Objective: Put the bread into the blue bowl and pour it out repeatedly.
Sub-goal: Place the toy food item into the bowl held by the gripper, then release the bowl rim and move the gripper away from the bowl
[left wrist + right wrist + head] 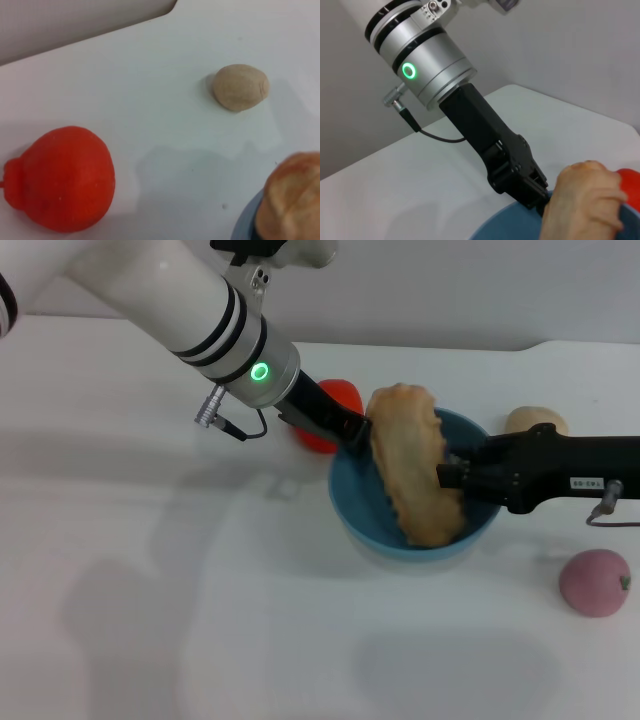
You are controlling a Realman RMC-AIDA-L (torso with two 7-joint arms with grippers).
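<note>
While bread (pixel 412 462) leans in blue bowl (pixel 352 505), left gripper (pixel 352 428) touching

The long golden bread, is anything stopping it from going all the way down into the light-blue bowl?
Nothing visible blocks it. The long golden-tan bread already stands tilted inside the round light-blue bowl, its top end poking above the rim. The left gripper is at the bowl's far-left rim beside the bread, the right gripper at its right side.

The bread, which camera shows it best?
The head view: the whole bread shows, standing tilted in the blue bowl between the two hands. Each wrist view catches only one end of it, at the picture's edge.
</note>
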